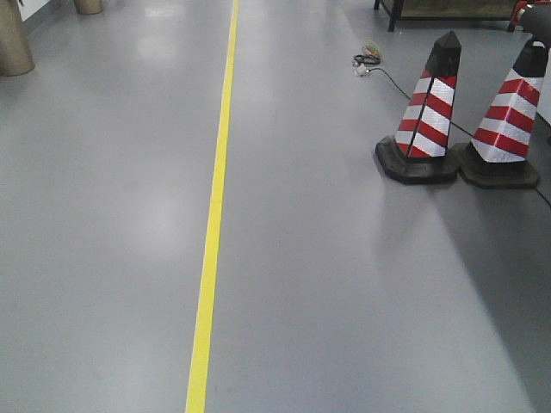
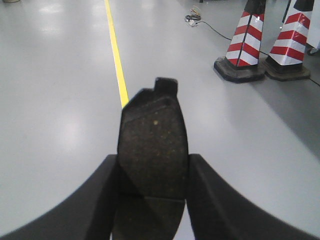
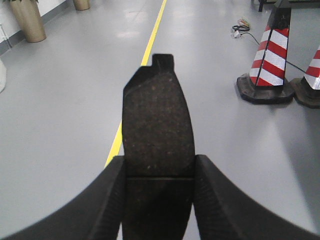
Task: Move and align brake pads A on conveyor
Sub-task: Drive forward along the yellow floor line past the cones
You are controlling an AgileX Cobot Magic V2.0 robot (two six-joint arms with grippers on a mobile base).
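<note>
Left hand [image 2: 152, 162], right hand [image 3: 159, 161] reach forward, each pinching a pad [image 2: 152, 127] [image 3: 157, 112].

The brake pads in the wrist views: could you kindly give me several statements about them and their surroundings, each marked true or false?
1. The left gripper grips the left brake pad between its fingers. True.
2. The right gripper is empty. False: it is shut on the right brake pad.
3. Two red-and-white striped cones stand on the floor, right of the yellow line. True.
4. The pads hang above the conveyor. False: only grey floor shows below them.
</note>
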